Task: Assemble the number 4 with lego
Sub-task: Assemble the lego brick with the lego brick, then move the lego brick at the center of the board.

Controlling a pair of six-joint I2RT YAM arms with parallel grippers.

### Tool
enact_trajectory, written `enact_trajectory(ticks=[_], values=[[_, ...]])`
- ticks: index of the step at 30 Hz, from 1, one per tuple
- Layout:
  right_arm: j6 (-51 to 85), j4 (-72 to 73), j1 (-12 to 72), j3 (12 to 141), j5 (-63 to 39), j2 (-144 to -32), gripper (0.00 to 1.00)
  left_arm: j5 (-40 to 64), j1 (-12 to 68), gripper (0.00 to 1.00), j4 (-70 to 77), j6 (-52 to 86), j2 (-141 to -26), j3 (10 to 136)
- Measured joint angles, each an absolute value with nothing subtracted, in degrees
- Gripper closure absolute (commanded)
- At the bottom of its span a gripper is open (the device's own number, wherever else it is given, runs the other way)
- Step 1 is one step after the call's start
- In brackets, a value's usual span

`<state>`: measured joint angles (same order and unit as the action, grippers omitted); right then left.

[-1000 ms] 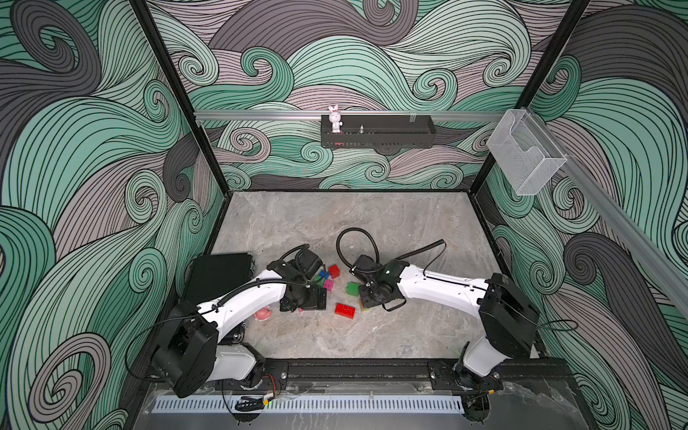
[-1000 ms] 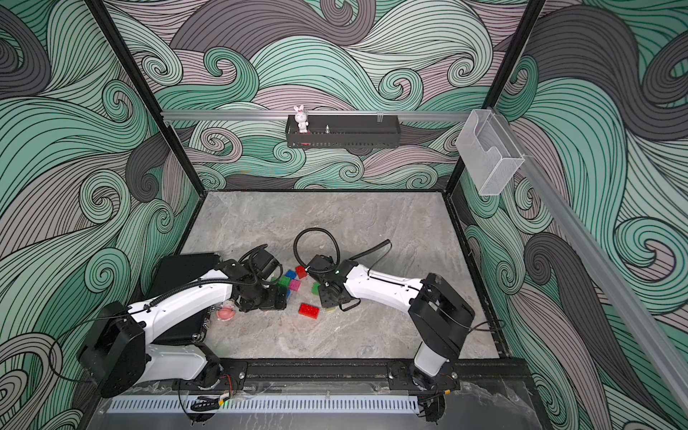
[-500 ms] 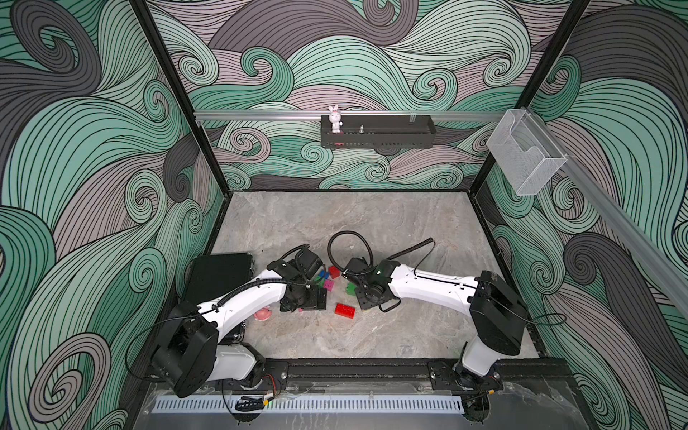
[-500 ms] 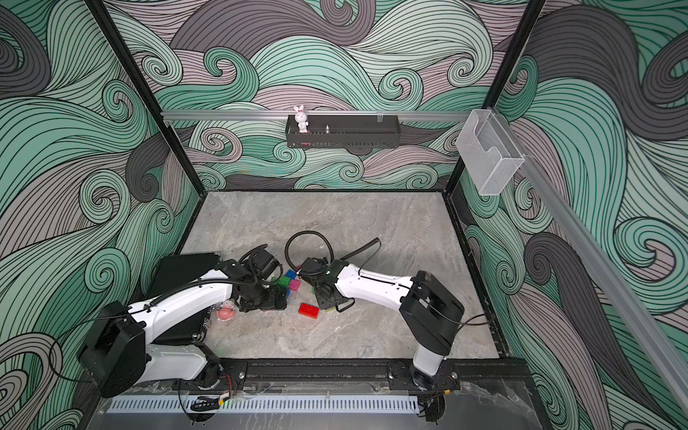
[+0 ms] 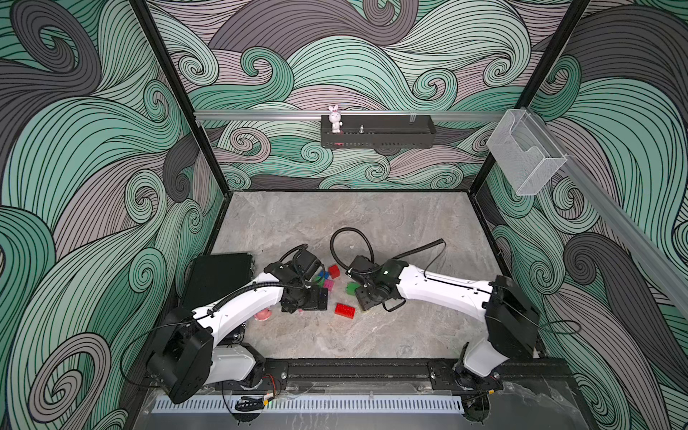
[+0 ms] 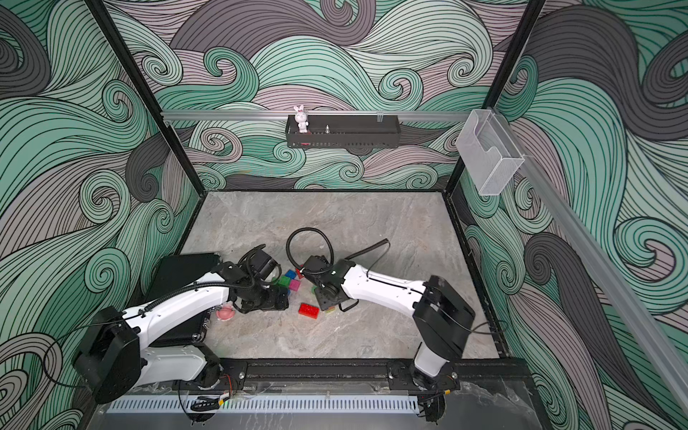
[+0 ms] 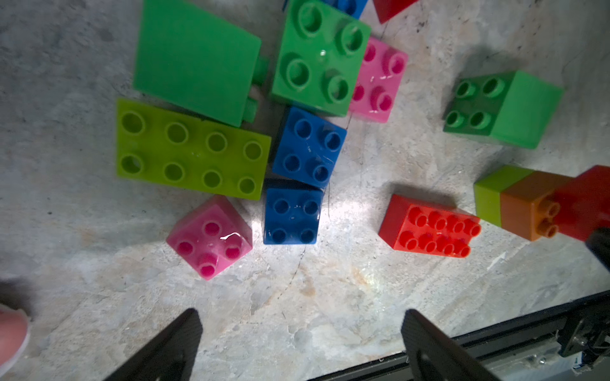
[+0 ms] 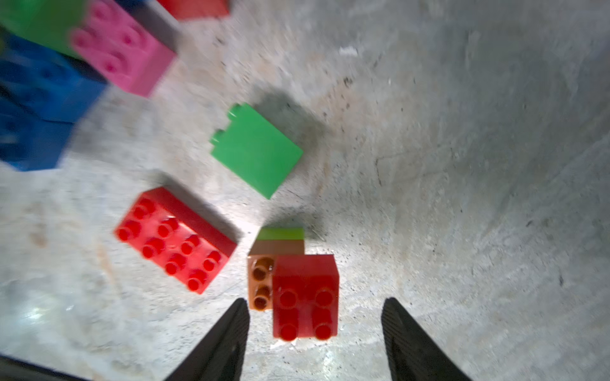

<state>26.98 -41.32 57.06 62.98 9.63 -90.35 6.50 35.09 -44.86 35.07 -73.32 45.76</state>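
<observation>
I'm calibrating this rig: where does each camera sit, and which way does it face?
Top views: high at the front, looking down and back over the table; left arm and right arm show.
Left wrist: on the left arm, looking down past the open left tool at the brick cluster.
Right wrist: on the right arm, looking down past the open right tool at the red-topped stack.
Shared by all: the red oblong brick.

Right wrist view: blue bricks (image 8: 39, 99) and pink brick (image 8: 122, 56) blurred, edge-cut; in a top view the left arm (image 5: 253, 301) covers part of the brick cluster (image 5: 328, 284) at 11 o'clock of the red oblong brick (image 5: 344, 311), pink object (image 5: 263, 315) half hidden.
</observation>
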Motion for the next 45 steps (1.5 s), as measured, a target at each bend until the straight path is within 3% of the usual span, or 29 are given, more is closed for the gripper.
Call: enact_trajectory(ticks=[6, 13, 18, 26, 39, 45], values=[[11.7, -28.9, 57.1, 51.3, -2.7, -79.3, 0.28, 5.6, 28.2, 0.01, -45.3, 37.3, -67.7, 45.5], [-9.7, -25.7, 60.6, 52.0, -12.0, -87.6, 0.30, 7.4, 21.1, 0.01, -46.1, 39.5, -58.9, 42.1], [-20.4, -25.6, 62.2, 55.5, -8.9, -96.0, 0.31, 8.3, 19.1, 0.01, -46.8, 40.6, -57.4, 41.7], [-31.7, -27.8, 62.8, 64.7, -4.7, -103.9, 0.42, 8.8, 16.6, 0.01, -47.2, 41.0, -57.7, 40.9], [-38.7, -26.1, 62.4, 67.7, -0.3, -106.8, 0.51, 14.9, 14.8, 0.02, -45.8, 39.4, -59.9, 40.6], [-39.9, -19.2, 61.4, 65.9, 4.0, -106.9, 0.56, 21.2, 14.9, 0.13, -43.0, 39.4, -62.8, 38.5]])
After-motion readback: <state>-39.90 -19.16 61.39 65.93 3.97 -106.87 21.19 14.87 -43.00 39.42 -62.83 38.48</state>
